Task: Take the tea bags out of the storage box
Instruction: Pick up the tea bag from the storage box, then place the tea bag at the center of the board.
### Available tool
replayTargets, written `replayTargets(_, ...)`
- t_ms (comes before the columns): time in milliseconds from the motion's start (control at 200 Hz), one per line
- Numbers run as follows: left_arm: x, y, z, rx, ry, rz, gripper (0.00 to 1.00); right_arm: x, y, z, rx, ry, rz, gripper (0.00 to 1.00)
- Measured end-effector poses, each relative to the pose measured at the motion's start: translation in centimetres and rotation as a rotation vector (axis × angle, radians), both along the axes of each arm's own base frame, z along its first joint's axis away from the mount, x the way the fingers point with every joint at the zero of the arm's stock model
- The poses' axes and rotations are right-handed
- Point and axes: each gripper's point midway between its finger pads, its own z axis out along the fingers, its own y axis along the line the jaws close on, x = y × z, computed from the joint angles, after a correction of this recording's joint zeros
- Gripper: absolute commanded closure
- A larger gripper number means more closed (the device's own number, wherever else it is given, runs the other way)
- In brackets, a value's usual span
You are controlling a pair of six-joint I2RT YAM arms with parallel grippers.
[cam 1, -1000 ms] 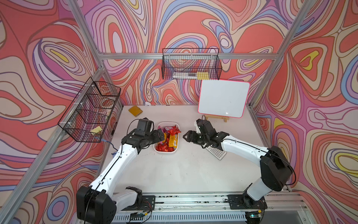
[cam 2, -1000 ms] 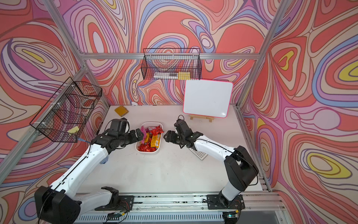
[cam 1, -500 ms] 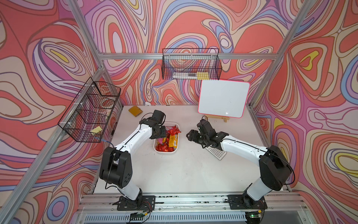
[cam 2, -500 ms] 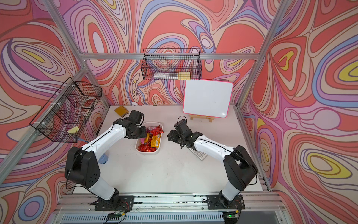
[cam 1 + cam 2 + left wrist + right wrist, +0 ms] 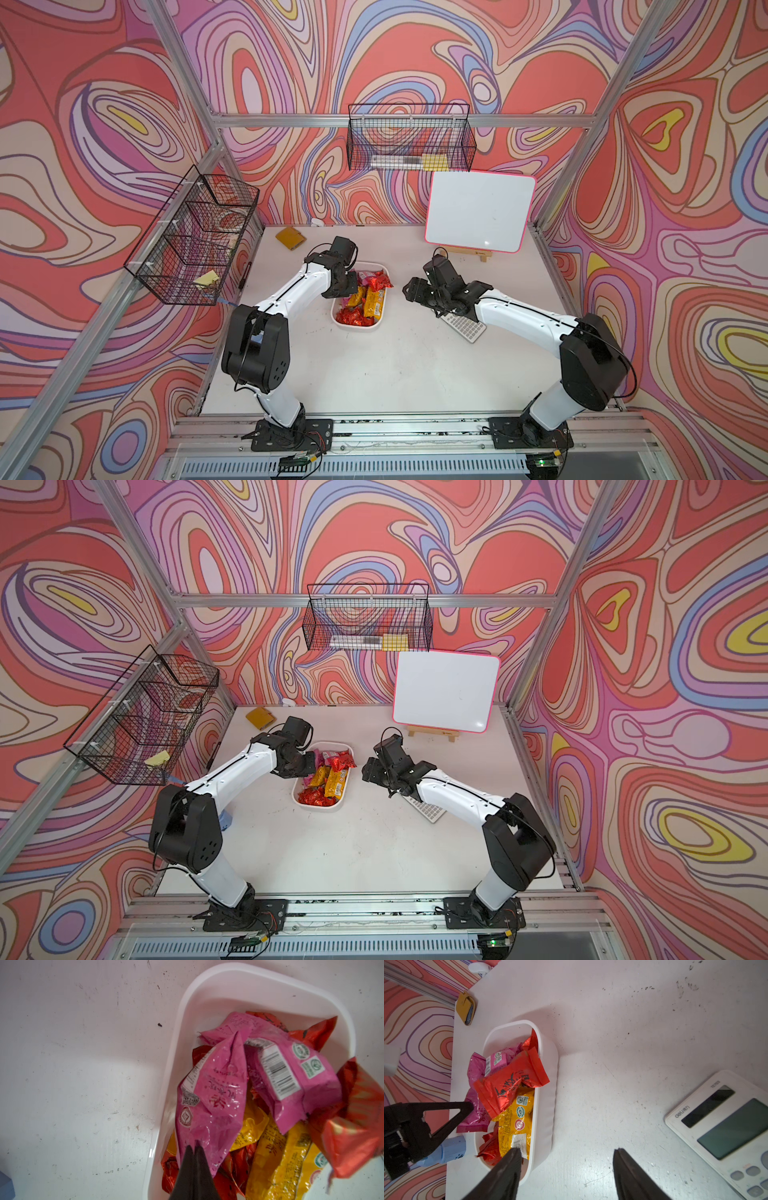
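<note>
Left wrist view: left pincer (image 5: 194, 1144) clenched on pink tea bag (image 5: 216, 1093) in storage box (image 5: 178, 1022); right wrist view: right pincer (image 5: 568, 1150) gapes above counter (image 5: 612, 1043).

The storage box (image 5: 355, 328) sits mid-table, the tea bags (image 5: 370, 299) heaped in it. My left gripper (image 5: 193, 1145) is over its left rim, tips on one tea bag (image 5: 214, 1095) — my right gripper (image 5: 568, 1151) hangs just right of the box, the calculator (image 5: 465, 328) beyond it. The whiteboard (image 5: 478, 216) stands back right, the pad (image 5: 291, 237) back left.

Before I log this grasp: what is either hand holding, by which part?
The left hand pinches a pink tea bag near one end; the right hand holds nothing.
</note>
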Motion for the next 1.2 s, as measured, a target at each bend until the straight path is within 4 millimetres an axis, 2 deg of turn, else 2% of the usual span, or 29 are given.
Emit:
replayTargets(110, -0.5, 0.1, 1.8, 0.001, -0.036, -0.004, 1.0, -0.1, 0.0, 0.3, 0.004, -0.005, 0.004, 0.29)
replayTargets(220, -2.2, 0.4, 5.2, 0.002, -0.107, -0.01, 1.0, -0.3, 0.3, 0.5, 0.019, 0.003, 0.019, 0.29)
replayTargets(310, -4.7, 0.8, 8.3, -0.016, -0.18, -0.014, 1.0, -0.5, 0.9, 0.7, 0.048, 0.014, 0.032, 0.29)
replayTargets(411, -8.4, 1.1, 9.6, -0.028, -0.209, -0.015, 1.0, -0.4, 1.6, 1.0, 0.087, 0.024, 0.038, 0.31)
replayTargets(511, -12.6, 0.8, 8.3, -0.041, -0.169, -0.027, 1.0, -0.3, 2.6, 0.6, 0.122, 0.044, 0.045, 0.33)
replayTargets(666, -18.3, 0.8, 3.2, -0.047, -0.038, -0.005, 1.0, -0.7, 3.9, -1.8, 0.137, 0.114, 0.062, 0.34)
replayTargets(766, -20.2, 1.0, 0.4, -0.054, 0.024, 0.035, 1.0, -1.0, 4.2, -2.4, 0.137, 0.135, 0.072, 0.34)
replayTargets(931, -21.3, 0.9, -2.9, -0.083, 0.087, 0.098, 1.0, -1.1, 4.2, -2.4, 0.127, 0.138, 0.087, 0.34)
replayTargets(1021, -21.7, 1.0, -4.4, -0.09, 0.108, 0.123, 0.69, -1.3, 4.1, -2.5, 0.114, 0.139, 0.096, 0.34)
replayTargets(1067, -22.0, 1.1, -4.9, -0.086, 0.12, 0.137, 0.58, -1.4, 4.0, -2.5, 0.107, 0.142, 0.099, 0.34)
replayTargets(1137, -22.1, 1.2, -5.0, -0.088, 0.123, 0.152, 0.43, -1.5, 3.9, -2.7, 0.097, 0.149, 0.103, 0.34)
replayTargets(1202, -21.8, 1.1, -4.6, -0.098, 0.11, 0.162, 0.36, -1.7, 3.8, -2.8, 0.09, 0.152, 0.108, 0.34)
